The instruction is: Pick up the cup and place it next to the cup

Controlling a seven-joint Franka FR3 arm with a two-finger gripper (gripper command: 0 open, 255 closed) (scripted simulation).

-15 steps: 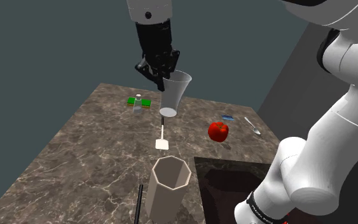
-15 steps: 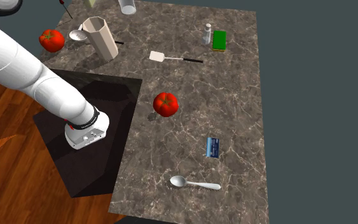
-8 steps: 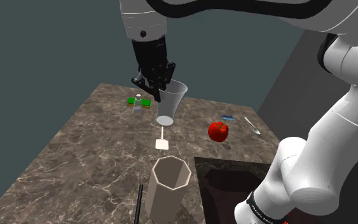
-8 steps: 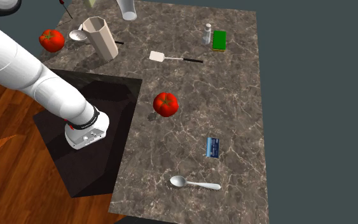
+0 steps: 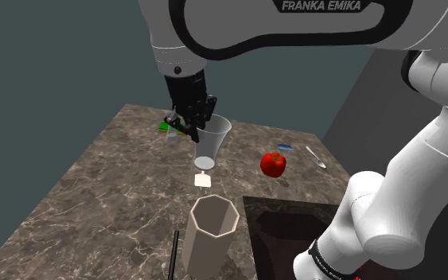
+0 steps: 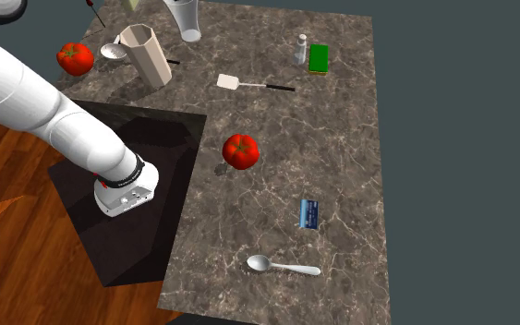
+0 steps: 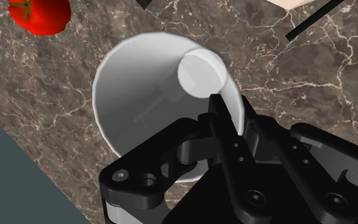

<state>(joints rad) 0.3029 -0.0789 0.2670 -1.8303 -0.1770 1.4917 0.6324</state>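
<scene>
A pale translucent tapered cup (image 5: 211, 144) hangs above the dark marble table (image 5: 111, 191), tilted a little. My black gripper (image 5: 191, 119) is shut on its rim, one finger inside and one outside. In the wrist view the gripper (image 7: 231, 113) clasps the rim of the cup (image 7: 147, 86), and I look down into it to its round base. In the second exterior view the held cup (image 6: 187, 18) is at the top edge. A tall beige faceted cup (image 5: 208, 235) (image 6: 146, 53) stands upright near the stand, closer to the camera than the held cup.
A white spatula (image 5: 204, 176) (image 6: 248, 85) lies under the held cup. A red tomato (image 5: 273, 164) (image 6: 240, 150), a spoon (image 5: 317, 157) and a small blue thing (image 5: 285, 147) lie to the shoulder view's right. A green sponge (image 6: 319, 58) and small bottle (image 6: 301, 48) sit farther back. A second tomato (image 6: 75, 57) sits beside the beige cup.
The gripper has come down with the cup and shifted slightly toward the shoulder view's left, nearer the table. Nothing on the table has moved.
</scene>
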